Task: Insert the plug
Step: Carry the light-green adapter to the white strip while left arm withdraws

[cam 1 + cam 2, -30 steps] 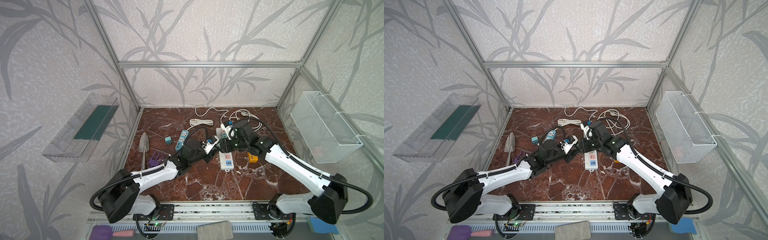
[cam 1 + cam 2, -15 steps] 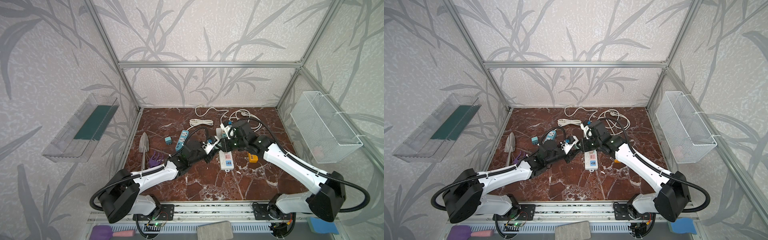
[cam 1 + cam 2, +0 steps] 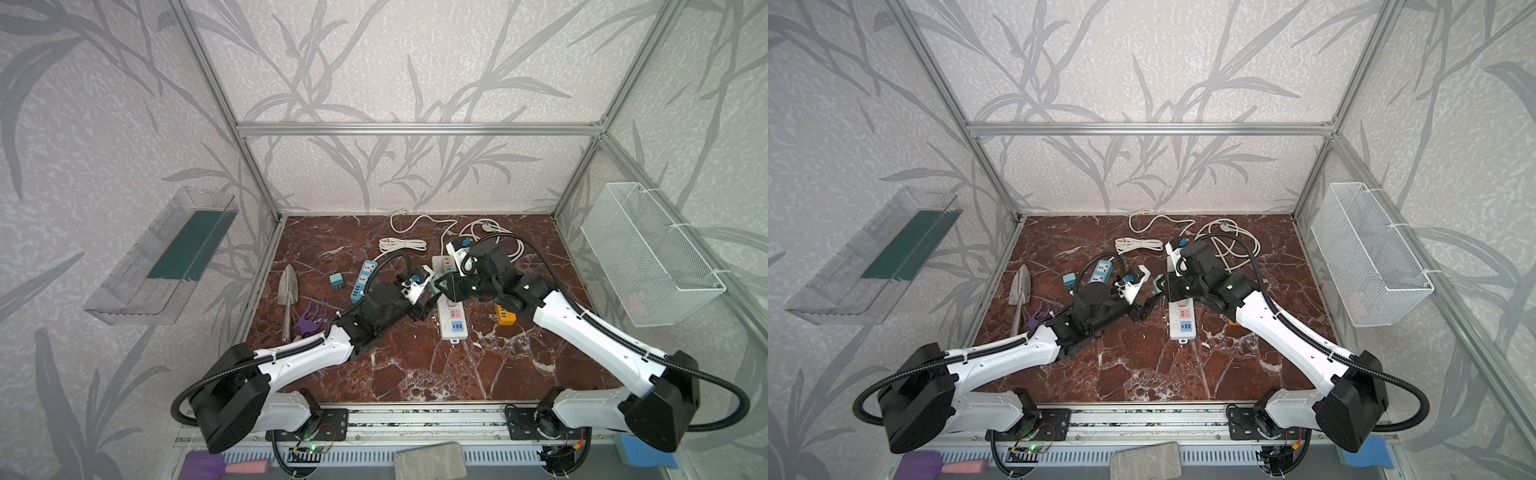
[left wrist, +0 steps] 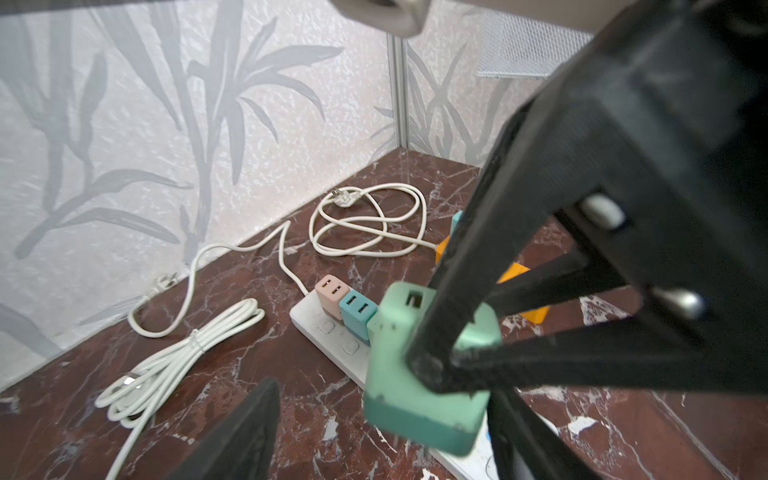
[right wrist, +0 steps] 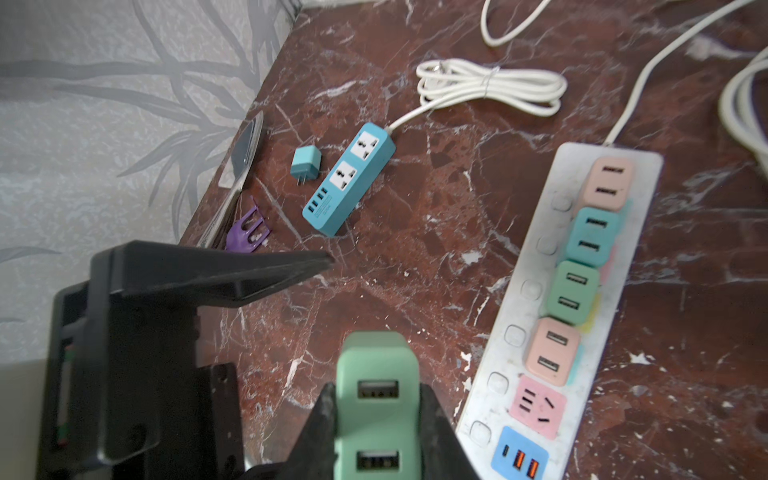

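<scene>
- Right wrist view puts the green plug (image 5: 374,361) at the bottom edge, about midway across. It is clamped between the two fingers of the right gripper (image 5: 376,388), with its twin USB face turned to the camera. The prongs are hidden, so presumably they point away, down toward the tabletop (image 3: 415,374).
- The white power strip (image 5: 519,316) lies near the middle of the tabletop. Its long axis runs from the back edge to the front edge, with the cord at the back end.
- Four adapters (image 5: 573,291) fill the back sockets. The one free socket (image 5: 539,405), pink, sits toward the front end, just before the blue USB panel (image 5: 519,455).
- That free socket is just beside the held plug, on the side toward the tabletop's right edge. The plug hangs off the strip's left long edge; how high above it, I cannot tell.
- The left gripper (image 3: 1148,305) stands just beside the plug with its jaws apart, gripping nothing.
- Judgement: the move belongs to the right arm. It calls for a short sideways shift over the pink socket, prongs squared to its slots, then a straight push down. The left arm, being free, could steady the strip.
</scene>
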You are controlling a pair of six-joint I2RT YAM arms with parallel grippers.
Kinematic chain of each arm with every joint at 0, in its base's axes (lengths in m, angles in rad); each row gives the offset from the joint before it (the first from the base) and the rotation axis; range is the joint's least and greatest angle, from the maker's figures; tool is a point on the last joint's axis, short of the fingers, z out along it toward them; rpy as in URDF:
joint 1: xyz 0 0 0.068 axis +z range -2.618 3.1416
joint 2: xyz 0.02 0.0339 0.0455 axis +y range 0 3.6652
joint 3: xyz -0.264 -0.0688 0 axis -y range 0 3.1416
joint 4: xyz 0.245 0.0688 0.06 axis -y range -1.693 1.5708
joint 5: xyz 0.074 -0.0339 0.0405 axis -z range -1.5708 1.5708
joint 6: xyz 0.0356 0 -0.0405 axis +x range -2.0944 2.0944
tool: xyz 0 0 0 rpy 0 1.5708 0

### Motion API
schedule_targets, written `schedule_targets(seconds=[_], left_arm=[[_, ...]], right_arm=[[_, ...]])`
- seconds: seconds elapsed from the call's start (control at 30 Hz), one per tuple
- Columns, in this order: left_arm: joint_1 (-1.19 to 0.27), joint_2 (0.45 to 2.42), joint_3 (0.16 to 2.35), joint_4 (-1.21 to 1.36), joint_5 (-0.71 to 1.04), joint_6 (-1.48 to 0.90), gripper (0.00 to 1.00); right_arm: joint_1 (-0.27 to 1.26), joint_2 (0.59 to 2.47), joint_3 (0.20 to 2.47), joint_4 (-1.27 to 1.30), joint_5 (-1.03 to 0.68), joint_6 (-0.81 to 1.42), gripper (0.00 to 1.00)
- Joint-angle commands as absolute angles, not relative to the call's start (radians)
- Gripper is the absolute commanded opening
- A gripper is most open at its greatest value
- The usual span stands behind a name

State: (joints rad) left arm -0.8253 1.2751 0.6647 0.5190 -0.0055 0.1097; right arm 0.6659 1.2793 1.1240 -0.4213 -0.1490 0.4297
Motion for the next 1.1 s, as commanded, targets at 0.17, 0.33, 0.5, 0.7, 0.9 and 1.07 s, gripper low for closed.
schedule_targets(seconds=[0.17,0.33,0.5,0.7,0.9,1.07], left_arm=[[-0.814,1.198,0.630,0.672,-0.571,0.038,0.89],[-0.784,1.236,0.706,0.497,-0.893,-0.078,0.99],[-0.703,1.240,0.780,0.206,-0.685,-0.355,0.99],[-0.667,1.288,0.835,0.092,-0.504,-0.448,0.97],[-0.666,1.301,0.845,0.075,-0.454,-0.469,0.97],[-0.666,1.303,0.845,0.075,-0.433,-0.474,0.97]], right_arm=[[0.663,1.140,1.005,-0.433,0.093,0.434,0.00],[0.662,1.105,0.912,-0.396,0.092,0.480,0.00],[0.663,1.087,0.821,-0.359,0.123,0.517,0.00],[0.669,1.115,0.750,-0.305,0.142,0.543,0.00],[0.670,1.164,0.710,-0.209,0.164,0.549,0.00],[0.671,1.226,0.724,-0.184,0.170,0.538,0.00]])
